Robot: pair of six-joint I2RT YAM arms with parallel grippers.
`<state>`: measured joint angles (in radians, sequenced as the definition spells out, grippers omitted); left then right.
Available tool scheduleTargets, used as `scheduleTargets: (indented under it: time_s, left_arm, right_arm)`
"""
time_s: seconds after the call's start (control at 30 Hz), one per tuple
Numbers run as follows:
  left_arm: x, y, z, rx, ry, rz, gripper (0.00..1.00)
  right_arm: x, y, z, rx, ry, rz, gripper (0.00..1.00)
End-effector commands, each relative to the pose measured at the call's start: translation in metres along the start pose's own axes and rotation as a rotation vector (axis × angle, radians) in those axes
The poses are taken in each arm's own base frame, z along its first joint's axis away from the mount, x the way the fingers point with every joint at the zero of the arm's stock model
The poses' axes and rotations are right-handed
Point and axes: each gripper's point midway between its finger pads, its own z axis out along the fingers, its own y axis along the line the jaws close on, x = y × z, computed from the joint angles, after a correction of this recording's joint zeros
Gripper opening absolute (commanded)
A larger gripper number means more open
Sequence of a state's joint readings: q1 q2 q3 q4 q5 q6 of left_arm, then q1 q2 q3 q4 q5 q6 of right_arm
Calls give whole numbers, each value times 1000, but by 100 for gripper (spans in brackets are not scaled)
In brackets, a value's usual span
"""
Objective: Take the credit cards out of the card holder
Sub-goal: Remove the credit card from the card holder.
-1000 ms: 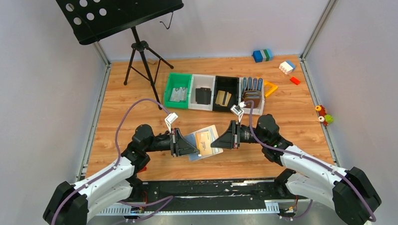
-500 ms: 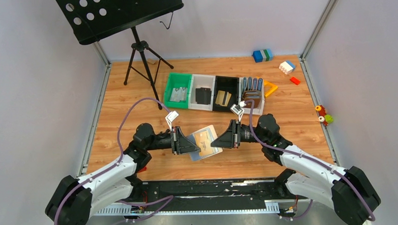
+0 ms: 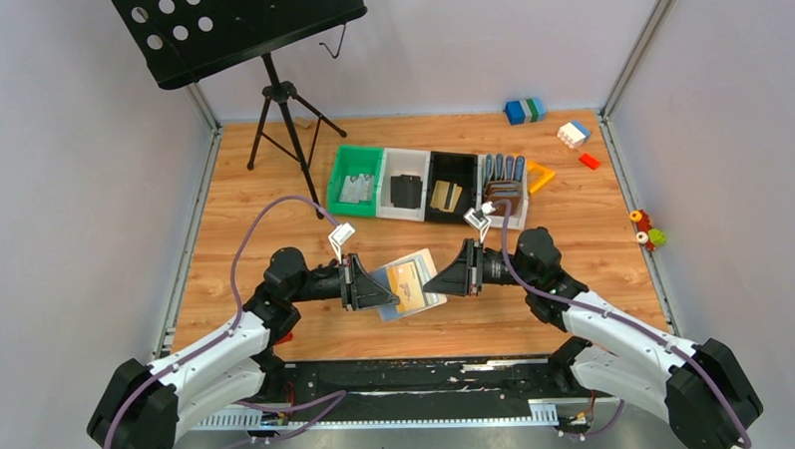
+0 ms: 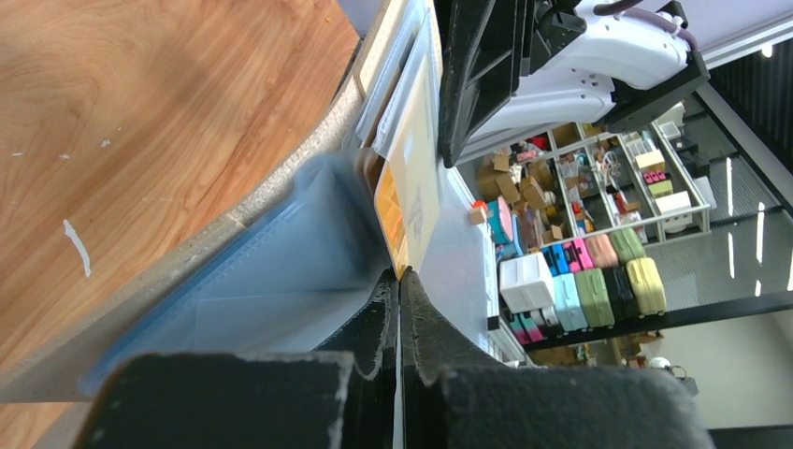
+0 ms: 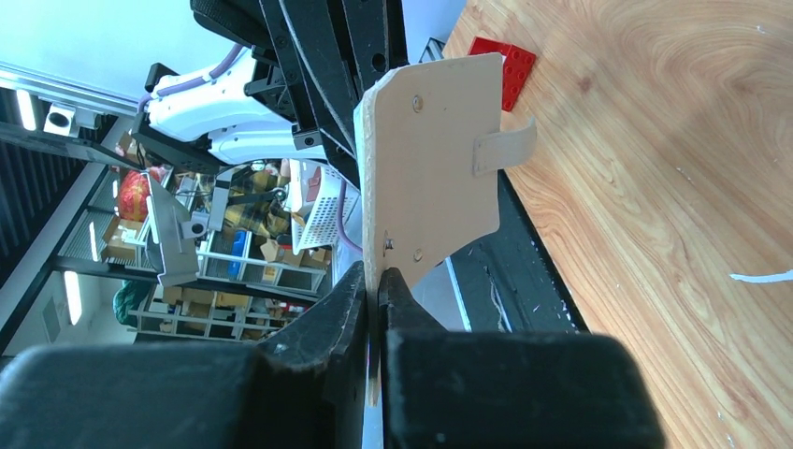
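card holder [image 3: 427, 266] unmoved | left jaws reclosed | right jaws still clamped

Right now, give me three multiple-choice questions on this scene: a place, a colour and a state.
1. Where is the card holder? A in a bin; B held up in the air; C on the floor.
2. What colour is the leftmost bin? A red; B black; C green.
3. The right gripper is: A shut on the card holder; B wide open; C out of view.
Answers: B, the right wrist view shows it clear of the table; C, its walls are green; A, it pinches the holder's beige flap.
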<state>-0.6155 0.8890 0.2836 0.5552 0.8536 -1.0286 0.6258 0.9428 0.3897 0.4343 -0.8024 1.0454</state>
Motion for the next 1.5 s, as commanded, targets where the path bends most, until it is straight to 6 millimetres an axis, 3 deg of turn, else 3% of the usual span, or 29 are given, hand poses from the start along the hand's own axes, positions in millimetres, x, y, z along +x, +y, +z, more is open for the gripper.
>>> scheduleTargets:
  time_s: [0.0, 0.07, 0.17, 0.3, 0.5, 0.57, 0.83, 1.07, 1.23, 1.3, 1.4, 1.47]
  left_arm:
    - [-4, -3, 0, 8, -13, 51, 0]
    - [-5, -5, 0, 15, -16, 52, 0]
    - [-9, -11, 0, 34, -27, 56, 0]
    - [-11, -15, 2, 50, -29, 49, 0]
    - [-10, -15, 5, 53, -15, 45, 0]
    - [-9, -15, 5, 53, -14, 46, 0]
    - [-5, -5, 2, 4, -14, 38, 0]
    - [-1, 18, -3, -76, -18, -9, 0]
    - [-7, 7, -1, -24, -29, 6, 0]
    - [-9, 3, 1, -7, -28, 10, 8]
    - [-11, 0, 2, 5, -28, 8, 36]
    - [-11, 0, 2, 12, -30, 3, 42]
  right_arm:
    - [-10, 16, -1, -45, -34, -54, 0]
    - [-9, 17, -1, -57, -29, -58, 5]
    - [-7, 17, 0, -77, -17, -56, 25]
    - [-4, 16, 4, -79, -5, -61, 41]
    - [0, 12, 10, -62, 6, -75, 52]
    - [0, 9, 11, -44, 9, -73, 50]
    - [-2, 2, 8, 24, -8, -77, 12]
    - [-4, -2, -2, 82, -37, -92, 3]
    - [-4, 0, -1, 45, -34, -79, 1]
    - [-2, -1, 2, 28, -23, -63, 2]
    - [0, 5, 3, -18, -15, -61, 2]
    - [0, 9, 3, -41, -14, -57, 2]
